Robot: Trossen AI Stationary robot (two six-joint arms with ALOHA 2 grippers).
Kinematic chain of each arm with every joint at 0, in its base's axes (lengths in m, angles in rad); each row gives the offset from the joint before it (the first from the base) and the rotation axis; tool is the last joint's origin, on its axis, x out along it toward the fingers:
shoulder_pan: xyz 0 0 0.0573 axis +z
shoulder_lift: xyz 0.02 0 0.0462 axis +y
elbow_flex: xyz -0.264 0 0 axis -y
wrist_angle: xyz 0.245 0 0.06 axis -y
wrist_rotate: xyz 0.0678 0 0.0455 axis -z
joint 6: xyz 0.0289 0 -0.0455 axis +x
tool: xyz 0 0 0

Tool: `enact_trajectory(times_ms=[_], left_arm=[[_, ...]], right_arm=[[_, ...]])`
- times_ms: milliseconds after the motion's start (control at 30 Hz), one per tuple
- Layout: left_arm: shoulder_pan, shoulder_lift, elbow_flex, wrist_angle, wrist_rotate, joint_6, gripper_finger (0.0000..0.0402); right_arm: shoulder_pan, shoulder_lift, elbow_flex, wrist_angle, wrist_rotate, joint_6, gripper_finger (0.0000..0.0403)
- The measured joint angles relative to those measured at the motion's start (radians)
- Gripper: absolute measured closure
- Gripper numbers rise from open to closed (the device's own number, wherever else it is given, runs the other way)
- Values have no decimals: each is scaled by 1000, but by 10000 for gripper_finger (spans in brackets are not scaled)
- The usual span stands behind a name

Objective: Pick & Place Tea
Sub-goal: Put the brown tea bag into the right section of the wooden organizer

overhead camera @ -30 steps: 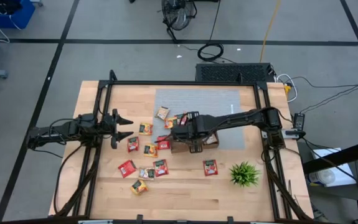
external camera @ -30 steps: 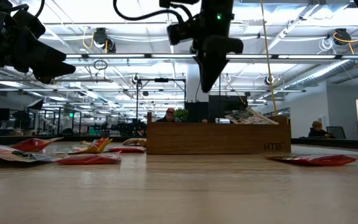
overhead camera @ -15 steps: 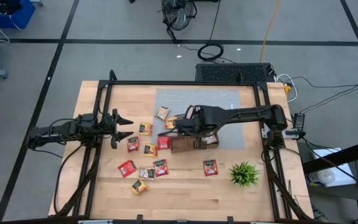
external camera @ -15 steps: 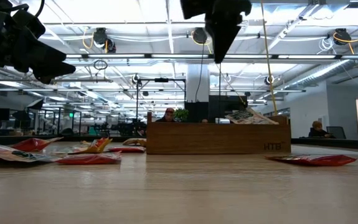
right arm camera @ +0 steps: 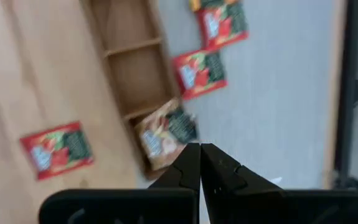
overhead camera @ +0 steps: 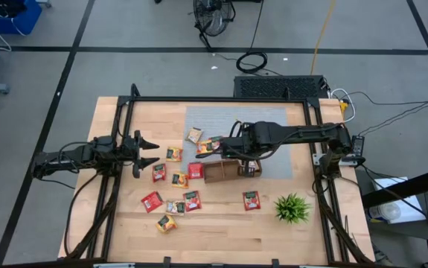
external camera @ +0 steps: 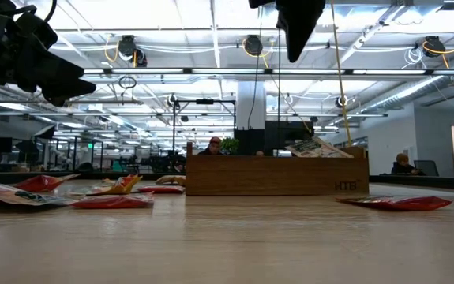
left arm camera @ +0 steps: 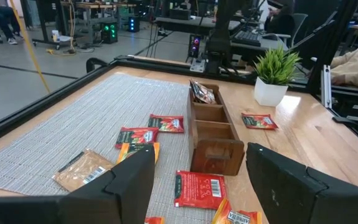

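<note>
Hovering above the middle of the surface (overhead camera: pixel 124 223) in the high view, the right gripper (overhead camera: pixel 221 144) is closed with its fingers pressed together and nothing between them; the right wrist view shows the two dark fingertips meeting just beside the end of the wooden tray (overhead camera: pixel 230 170). In the low view this gripper hangs at the top centre of the frame, well clear of the tray below it. The left gripper (overhead camera: pixel 148 152) waits at the left-centre of the high view with its fingers spread apart and empty, pointing toward the scattered tea sachets (overhead camera: pixel 175 177).

The tray lies at the centre of the high view, along the lower edge of the grey mat (overhead camera: pixel 273 126). One tea sachet (right arm camera: pixel 166 135) lies in the tray's end compartment, tilted against the wall; the other two compartments look bare in the right wrist view. The remaining sachets lie loose: a cluster left of the tray in the centre-left of the high view, a few on the mat at the tray's upper left, and one red sachet (overhead camera: pixel 251 200) on the bare wood at lower centre, near the spiky green plant (overhead camera: pixel 292 209) at lower right. In the left wrist view the plant stands in a white pot at upper right, beyond the tray.
</note>
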Motion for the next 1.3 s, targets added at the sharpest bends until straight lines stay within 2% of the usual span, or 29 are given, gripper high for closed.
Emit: enact_trajectory(times_ms=[267, 533, 767, 1000, 1167, 1300], left_arm=[[0, 0, 0, 0, 0, 0, 149], [0, 0, 0, 0, 0, 0, 149], [0, 0, 0, 13, 0, -17, 149], [0, 0, 0, 83, 1, -226, 149], [0, 0, 0, 113, 0, -344, 149], [0, 0, 0, 156, 3, -401, 149]], right_arm=[[5, 0, 0, -17, -60, 26, 403], [12, -1, 0, 30, -59, 29, 403], [12, -70, -1, 351, -55, 29, 403], [12, -131, -1, 660, 25, -4, 403], [10, -135, -1, 865, 26, -31, 403], [10, -136, -2, 954, 24, -33, 403]])
